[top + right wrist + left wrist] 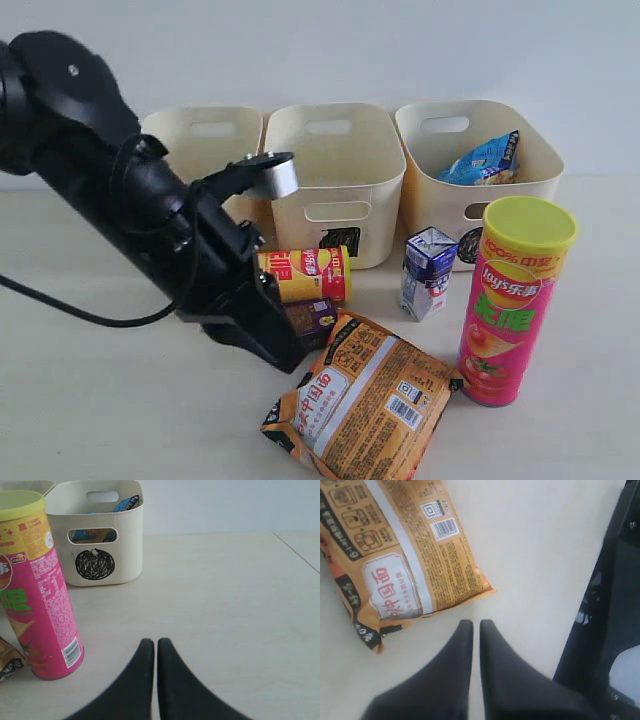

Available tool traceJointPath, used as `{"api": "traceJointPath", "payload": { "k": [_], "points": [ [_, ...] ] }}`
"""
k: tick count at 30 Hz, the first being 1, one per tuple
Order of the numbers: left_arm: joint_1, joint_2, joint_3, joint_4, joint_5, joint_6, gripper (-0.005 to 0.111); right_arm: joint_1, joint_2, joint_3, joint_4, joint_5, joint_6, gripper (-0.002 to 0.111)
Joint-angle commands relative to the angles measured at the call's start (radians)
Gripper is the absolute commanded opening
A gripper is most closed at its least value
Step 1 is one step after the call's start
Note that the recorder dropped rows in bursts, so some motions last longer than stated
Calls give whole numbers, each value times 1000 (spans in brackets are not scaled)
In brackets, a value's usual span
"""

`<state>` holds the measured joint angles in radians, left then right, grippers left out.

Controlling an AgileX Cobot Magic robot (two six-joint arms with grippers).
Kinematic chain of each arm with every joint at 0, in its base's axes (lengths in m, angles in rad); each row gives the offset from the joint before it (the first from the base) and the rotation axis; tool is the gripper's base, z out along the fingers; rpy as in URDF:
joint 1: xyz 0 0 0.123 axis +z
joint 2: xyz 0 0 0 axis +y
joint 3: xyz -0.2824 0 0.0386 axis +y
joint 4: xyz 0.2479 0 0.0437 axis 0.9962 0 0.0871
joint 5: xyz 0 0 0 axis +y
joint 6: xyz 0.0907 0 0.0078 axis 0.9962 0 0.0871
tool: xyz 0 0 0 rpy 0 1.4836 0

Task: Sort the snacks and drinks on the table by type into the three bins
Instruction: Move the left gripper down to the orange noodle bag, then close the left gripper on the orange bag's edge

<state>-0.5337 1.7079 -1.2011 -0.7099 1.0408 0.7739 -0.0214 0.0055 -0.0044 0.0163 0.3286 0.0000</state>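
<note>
My left gripper [476,623] is shut and holds nothing; it hovers over bare table just short of the orange bag [395,555]. In the exterior view the left gripper [284,353] ends beside the orange bag [360,400]. The yellow-and-red tube [305,275] lies on its side behind it. The small blue-and-white carton [428,270] stands next to the upright pink tube [510,300]. My right gripper [156,641] is shut and empty, well above the table to one side of the pink tube [40,590]. Three cream bins [330,180] line the back; the circle-marked bin [112,545] holds a blue-and-white bag [485,160].
A small dark purple pack [312,320] lies in front of the lying tube, partly hidden by the left arm. The left bin [200,130] is partly hidden by that arm. A black part of a robot arm shows beside the left gripper. Bare tabletop [225,605] stretches beyond the right gripper.
</note>
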Motion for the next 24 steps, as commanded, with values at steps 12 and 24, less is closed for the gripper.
{"api": "traceJointPath", "payload": {
  "k": [12, 24],
  "points": [
    [140, -9, 308, -208, -283, 214, 44, 2, -6, 4, -4, -7, 0, 0],
    [140, 76, 306, -314, -290, 220, 98, 2, -6, 4, -4, -7, 0, 0]
  ]
}}
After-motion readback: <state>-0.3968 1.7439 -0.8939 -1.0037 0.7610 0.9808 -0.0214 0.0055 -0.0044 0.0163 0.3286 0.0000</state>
